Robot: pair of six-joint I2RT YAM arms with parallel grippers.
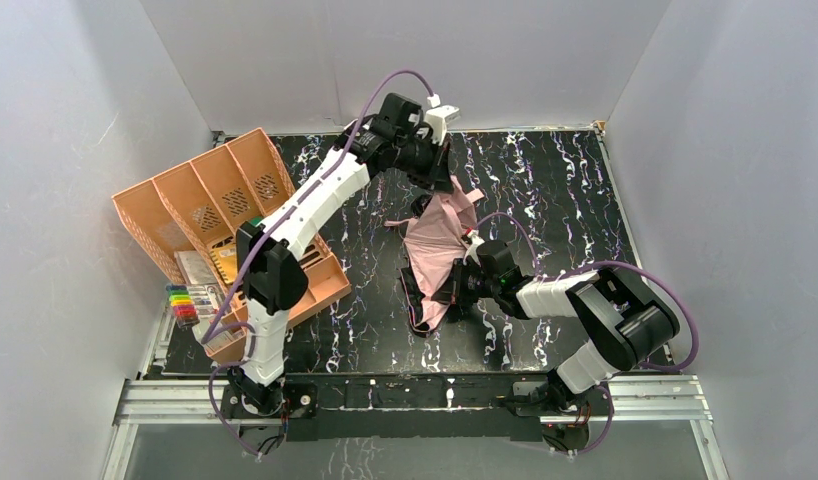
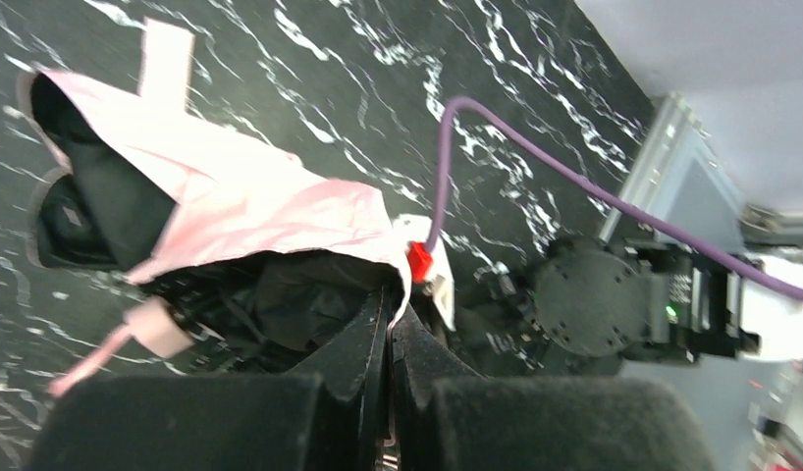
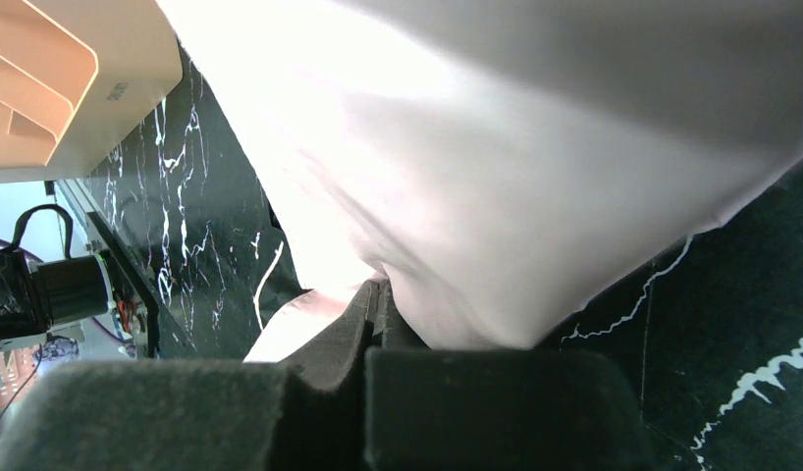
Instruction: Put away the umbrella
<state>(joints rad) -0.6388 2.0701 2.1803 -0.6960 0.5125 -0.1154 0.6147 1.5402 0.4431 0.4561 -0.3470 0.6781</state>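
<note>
The umbrella [image 1: 433,250] lies half-collapsed in the middle of the black marbled table, pink fabric up and black lining underneath. My left gripper [image 1: 447,186] reaches over from the far side and is shut on the fabric's far edge. In the left wrist view the pink hem [image 2: 405,285] runs down between the closed fingertips of the left gripper [image 2: 390,316], and a pink handle piece with its strap [image 2: 150,329] sticks out at lower left. My right gripper [image 1: 465,278] is at the umbrella's near right side. The right gripper [image 3: 380,292] is shut on pink fabric [image 3: 496,177].
An orange divided organiser [image 1: 225,200] lies tilted at the left, with a pack of coloured markers [image 1: 185,302] beside its near corner. Its corner shows in the right wrist view [image 3: 44,78]. White walls enclose the table on three sides.
</note>
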